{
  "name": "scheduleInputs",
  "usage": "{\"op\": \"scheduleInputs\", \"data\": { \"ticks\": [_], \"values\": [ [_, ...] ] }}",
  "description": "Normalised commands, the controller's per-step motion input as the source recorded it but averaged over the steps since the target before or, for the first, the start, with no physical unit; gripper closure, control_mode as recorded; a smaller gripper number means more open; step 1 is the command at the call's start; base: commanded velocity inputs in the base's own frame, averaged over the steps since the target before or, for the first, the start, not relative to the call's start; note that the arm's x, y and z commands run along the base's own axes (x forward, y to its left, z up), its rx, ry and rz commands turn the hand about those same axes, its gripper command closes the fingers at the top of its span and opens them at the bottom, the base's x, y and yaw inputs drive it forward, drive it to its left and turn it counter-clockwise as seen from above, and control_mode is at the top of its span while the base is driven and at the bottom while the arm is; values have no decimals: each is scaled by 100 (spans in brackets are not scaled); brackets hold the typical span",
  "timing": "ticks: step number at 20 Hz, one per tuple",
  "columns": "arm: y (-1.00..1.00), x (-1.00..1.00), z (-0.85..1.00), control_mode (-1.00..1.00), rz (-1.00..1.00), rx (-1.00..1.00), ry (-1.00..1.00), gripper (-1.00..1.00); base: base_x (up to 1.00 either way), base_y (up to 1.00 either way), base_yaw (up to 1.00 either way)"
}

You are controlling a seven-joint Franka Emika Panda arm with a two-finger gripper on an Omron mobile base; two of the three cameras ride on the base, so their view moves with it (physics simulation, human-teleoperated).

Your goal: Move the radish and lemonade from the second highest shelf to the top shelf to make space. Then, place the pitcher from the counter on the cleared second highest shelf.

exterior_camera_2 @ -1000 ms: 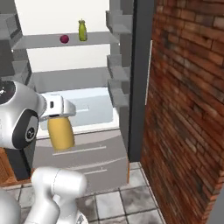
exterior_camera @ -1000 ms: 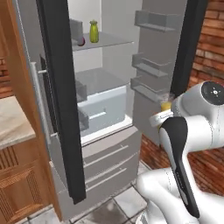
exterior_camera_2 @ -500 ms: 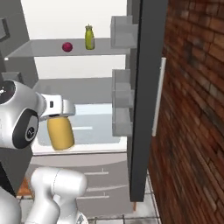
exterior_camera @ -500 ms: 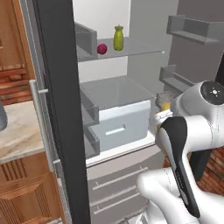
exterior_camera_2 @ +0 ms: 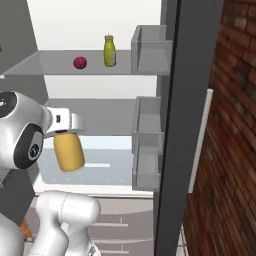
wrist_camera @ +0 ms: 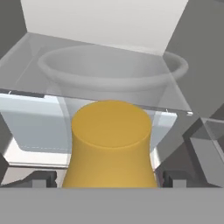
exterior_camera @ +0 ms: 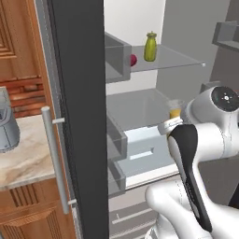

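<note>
While the hand point(wrist_camera: 110, 179) is clamped on the pitcher point(exterior_camera_2: 69, 151), its fingertips point(wrist_camera: 176, 179) sit on either side of the orange body. Pitcher hangs in front of the open fridge, level with the lower grey shelf point(exterior_camera_2: 107, 114) and above the drawer point(exterior_camera: 140, 149). Radish point(exterior_camera_2: 80, 62) and lemonade point(exterior_camera_2: 110, 50) stand side by side, apart, on the top shelf point(exterior_camera_2: 55, 63). Tabletop point(exterior_camera: 28, 158) is at left in the left base view, outside the fridge door point(exterior_camera: 79, 116).
</note>
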Motion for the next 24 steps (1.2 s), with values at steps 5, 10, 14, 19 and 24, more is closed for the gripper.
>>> {"op": "scheduleInputs", "data": {
  "ticks": [5, 10, 14, 19, 24],
  "values": [
    [0, 0, 0, 100, 0, 0, 0, 100, 61, -13, 13],
    [-21, 41, -24, -100, 8, 8, -6, 100, 10, -6, 2],
    [-11, 66, -27, -100, 8, 7, -5, 100, 0, 0, 0],
    [-1, 67, -26, -100, 5, 6, -6, 100, 0, 0, 0],
    [0, 62, -8, -100, 1, 5, -6, 100, 0, 0, 0]
  ]
}}
